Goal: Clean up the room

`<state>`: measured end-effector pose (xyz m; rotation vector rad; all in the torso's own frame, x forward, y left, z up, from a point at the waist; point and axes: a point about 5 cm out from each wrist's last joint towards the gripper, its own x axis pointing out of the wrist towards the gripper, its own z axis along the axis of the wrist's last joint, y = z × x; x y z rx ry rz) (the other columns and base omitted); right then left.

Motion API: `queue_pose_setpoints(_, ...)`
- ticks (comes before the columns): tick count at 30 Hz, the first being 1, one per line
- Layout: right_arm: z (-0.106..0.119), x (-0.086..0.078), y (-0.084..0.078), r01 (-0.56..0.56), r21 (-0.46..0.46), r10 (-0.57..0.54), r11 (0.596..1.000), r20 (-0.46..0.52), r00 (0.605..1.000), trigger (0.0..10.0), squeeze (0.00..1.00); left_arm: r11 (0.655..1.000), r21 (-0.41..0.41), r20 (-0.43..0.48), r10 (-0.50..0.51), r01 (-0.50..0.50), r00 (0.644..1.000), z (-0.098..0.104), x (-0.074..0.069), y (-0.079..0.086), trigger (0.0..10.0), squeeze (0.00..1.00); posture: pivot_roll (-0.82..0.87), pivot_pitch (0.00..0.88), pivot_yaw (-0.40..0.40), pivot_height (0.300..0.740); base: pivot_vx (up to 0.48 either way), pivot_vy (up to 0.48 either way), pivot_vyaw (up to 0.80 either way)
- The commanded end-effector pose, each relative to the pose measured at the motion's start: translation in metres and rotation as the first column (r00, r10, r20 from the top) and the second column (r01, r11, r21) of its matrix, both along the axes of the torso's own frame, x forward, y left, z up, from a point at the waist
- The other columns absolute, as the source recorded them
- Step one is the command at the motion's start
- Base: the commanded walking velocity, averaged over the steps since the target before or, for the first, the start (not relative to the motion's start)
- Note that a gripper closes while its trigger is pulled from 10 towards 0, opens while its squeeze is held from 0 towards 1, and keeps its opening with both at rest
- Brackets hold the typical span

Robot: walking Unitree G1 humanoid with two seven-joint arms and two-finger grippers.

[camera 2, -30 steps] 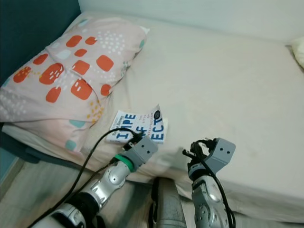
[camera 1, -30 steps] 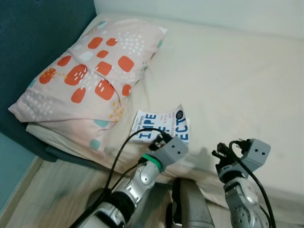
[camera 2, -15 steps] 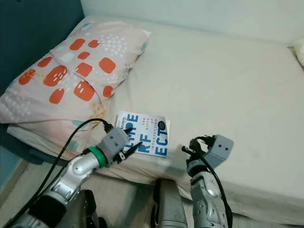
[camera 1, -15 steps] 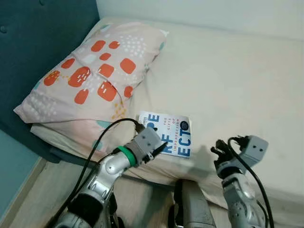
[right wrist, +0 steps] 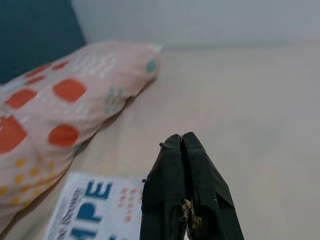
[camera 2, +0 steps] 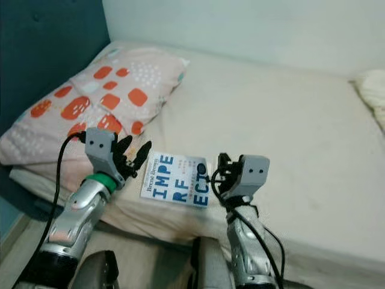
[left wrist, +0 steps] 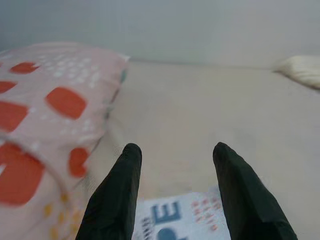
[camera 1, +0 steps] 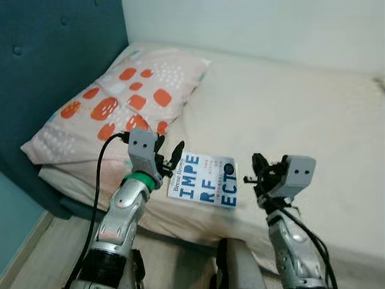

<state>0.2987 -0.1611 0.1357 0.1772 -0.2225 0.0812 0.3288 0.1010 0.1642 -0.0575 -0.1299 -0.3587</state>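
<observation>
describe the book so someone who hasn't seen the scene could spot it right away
Start at the cream bed against the teal headboard. Near its front edge, just beside the pink pillow with orange patches, lies the book, flat, between the open left gripper and the shut right gripper. It is the one white rectangle there, with big blue block letters on its cover.

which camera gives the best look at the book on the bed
The right eye view: the book lies whole and unblocked, cover readable. In the left eye view the left gripper overlaps its corner. Both wrist views catch just a corner of its cover.
</observation>
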Motion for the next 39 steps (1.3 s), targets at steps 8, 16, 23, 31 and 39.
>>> queue_pose_setpoints(8, -0.005, 0.002, -0.012, 0.05, -0.008, -0.05, 0.999, -0.006, 0.999, 10.0, 0.0, 0.999, 0.019, -0.052, -0.029, 0.03, 0.998, 0.0, -0.003, -0.012, 10.0, 0.0, -0.09, 0.001, 0.028, 0.644, 0.0, 0.0, -0.44)
queue_pose_setpoints(16, -0.012, 0.002, -0.009, 0.042, -0.007, -0.043, 0.999, -0.025, 0.999, 10.0, 0.0, 0.999, 0.036, -0.066, -0.032, 0.035, 0.997, -0.003, -0.002, -0.021, 10.0, 0.0, -0.09, 0.0, 0.024, 0.678, 0.0, 0.0, -0.44)
queue_pose_setpoints(23, -0.013, 0.003, -0.012, 0.048, -0.003, -0.048, 0.999, -0.03, 0.998, 10.0, 0.0, 0.997, 0.07, -0.033, -0.039, 0.041, 0.999, 0.001, -0.002, -0.028, 10.0, 0.0, -0.09, 0.003, 0.025, 0.706, 0.0, 0.0, -0.45)
queue_pose_setpoints(31, -0.014, 0.004, -0.011, 0.046, 0.003, -0.046, 0.999, -0.033, 0.998, 10.0, 0.0, 0.996, 0.087, -0.026, -0.035, 0.037, 0.999, 0.0, -0.002, -0.028, 10.0, 0.0, -0.08, 0.006, 0.023, 0.731, 0.0, 0.0, -0.45)
queue_pose_setpoints(39, -0.015, 0.006, -0.01, 0.036, 0.007, -0.036, 0.999, -0.04, 0.999, 10.0, 0.0, 0.993, 0.114, -0.019, -0.024, 0.026, 1.0, 0.0, -0.003, -0.026, 10.0, 0.0, -0.08, 0.009, 0.021, 0.74, 0.0, 0.0, -0.45)
